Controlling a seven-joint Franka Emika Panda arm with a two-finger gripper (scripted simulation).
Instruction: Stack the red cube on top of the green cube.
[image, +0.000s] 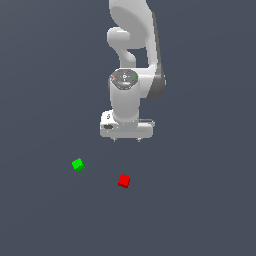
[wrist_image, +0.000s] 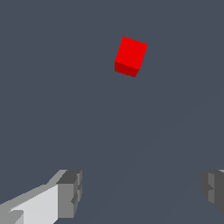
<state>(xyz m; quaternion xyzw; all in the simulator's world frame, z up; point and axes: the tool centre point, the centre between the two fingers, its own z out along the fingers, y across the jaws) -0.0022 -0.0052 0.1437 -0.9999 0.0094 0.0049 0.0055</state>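
Note:
The red cube (image: 124, 180) lies on the dark grey floor, toward the front of the exterior view. It also shows in the wrist view (wrist_image: 130, 56), well apart from the fingers. The green cube (image: 78, 164) lies on the floor to the exterior view's left of the red cube, apart from it; it is out of the wrist view. My gripper (image: 127, 140) hangs above the floor, behind and above the red cube. It is open and empty, its two fingertips (wrist_image: 70, 192) spread wide in the wrist view.
The white arm (image: 132, 60) rises behind the gripper. The flat dark grey floor (image: 200, 200) spreads all around the cubes.

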